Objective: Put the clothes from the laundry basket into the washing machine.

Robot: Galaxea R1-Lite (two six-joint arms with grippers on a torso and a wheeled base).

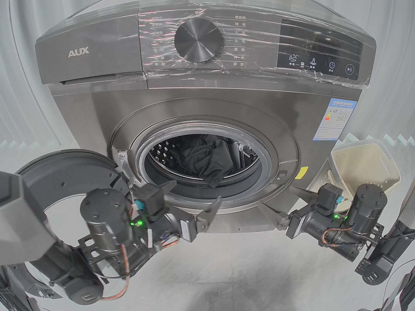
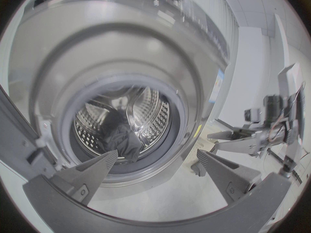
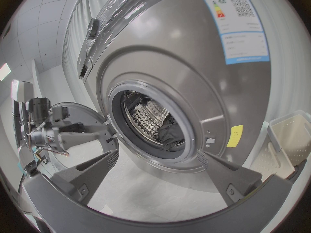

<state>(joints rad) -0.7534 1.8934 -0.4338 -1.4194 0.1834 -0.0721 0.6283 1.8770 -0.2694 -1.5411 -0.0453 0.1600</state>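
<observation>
Pale curtains [image 1: 21,87] hung behind the washing machine [image 1: 207,104]; its black garment [image 1: 207,156] looked soft, light, best pinched at the drooping fold. Left gripper [image 1: 194,194] and right gripper [image 1: 276,196] gaped empty.

You have the grey front-loading washing machine [image 1: 207,100] straight ahead of both end effectors. Its round door [image 1: 65,173] is swung wide open beside the left end effector [image 1: 193,195]. A dark, crumpled garment [image 1: 207,156] lies in the drum [image 1: 164,152] just beyond that end effector, one corner hanging toward the front lip. The cream perforated laundry basket [image 1: 367,165] stands beyond the right end effector [image 1: 276,197], close against the machine's side.
</observation>
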